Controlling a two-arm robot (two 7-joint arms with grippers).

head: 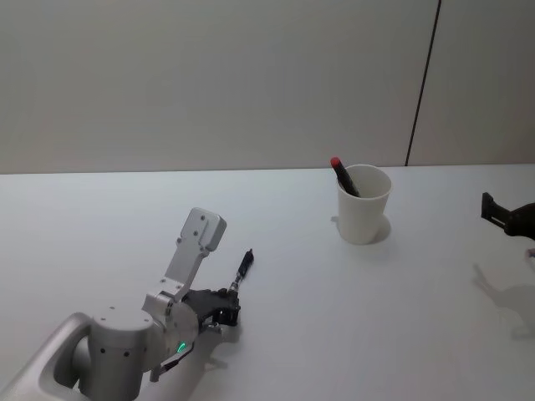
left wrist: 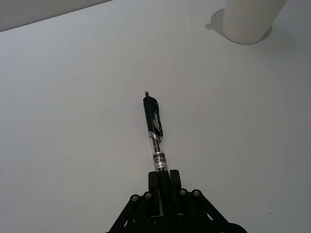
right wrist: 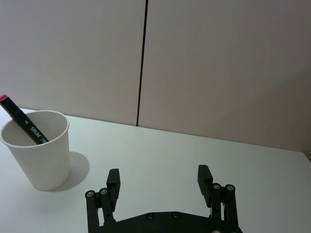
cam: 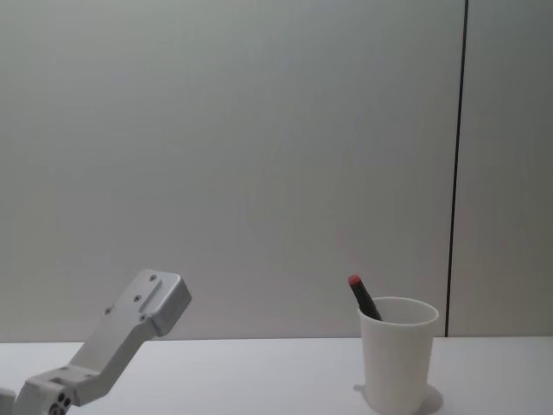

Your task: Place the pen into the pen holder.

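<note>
Step in hand: closing on the click pen (left wrist: pixel 154 133) to grasp it, with the pen still well apart from the cup.
Left gripper (left wrist: pixel 164 175): closing on the pen's lower barrel, low over the table (head: pixel 334 317) at near left.
Right gripper (right wrist: pixel 159 175): fingers spread wide, holding nothing, at the table's right edge, facing the cup.
Click pen, location: projects forward from the left gripper toward the cup; whether it is clear of the table cannot be told.
Click pen, appearance: slim, black clip and cap end, clear barrel section with a printed label.
Pen holder: plain white tapered paper cup, upright, far right of centre.
Cup contents: red-tipped pen (right wrist: pixel 24 121), dark, leaning against the rim.
Handling advice: lift well above the rim, tip the pen nearly upright, lower into the free side away from the leaning pen, then release; the light cup may topple if knocked.
</note>
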